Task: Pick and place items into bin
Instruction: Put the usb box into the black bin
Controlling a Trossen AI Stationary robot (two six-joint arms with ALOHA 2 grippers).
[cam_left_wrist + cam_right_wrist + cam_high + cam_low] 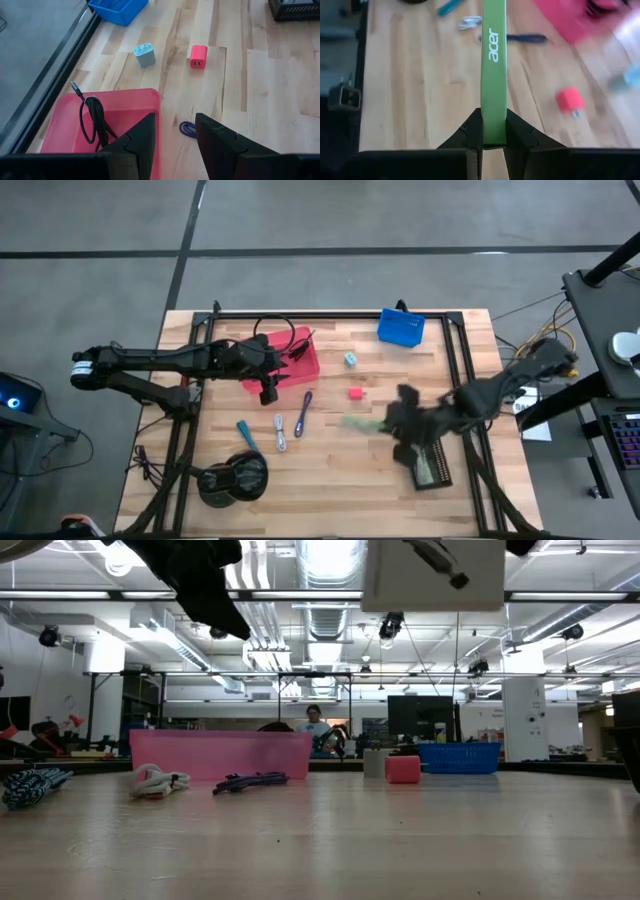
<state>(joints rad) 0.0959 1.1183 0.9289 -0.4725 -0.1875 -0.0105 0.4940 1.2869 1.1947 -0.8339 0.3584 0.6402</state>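
My right gripper (392, 423) is right of the table's middle and shut on a green packet (493, 55) marked "acer". My left gripper (176, 127) is open, above the near side of the pink bin (296, 358). A black cable (93, 119) lies inside that bin. Flat on the table lie the purple cord (303, 412), the grey cord (280, 431), the teal cord (246, 434), the pink cube (356, 393) and the pale teal cube (350, 359). My right gripper pinches the green packet between its two fingers at one end (493, 131). The packet stands edge-on and sticks straight out past the fingertips, lifted clear of the table.
A blue bin (401, 328) sits at the far edge. A big black round object (232, 478) lies near the near-left corner. A black box (432, 470) sits near the right arm. Bare wood shows between the cubes and the near edge.
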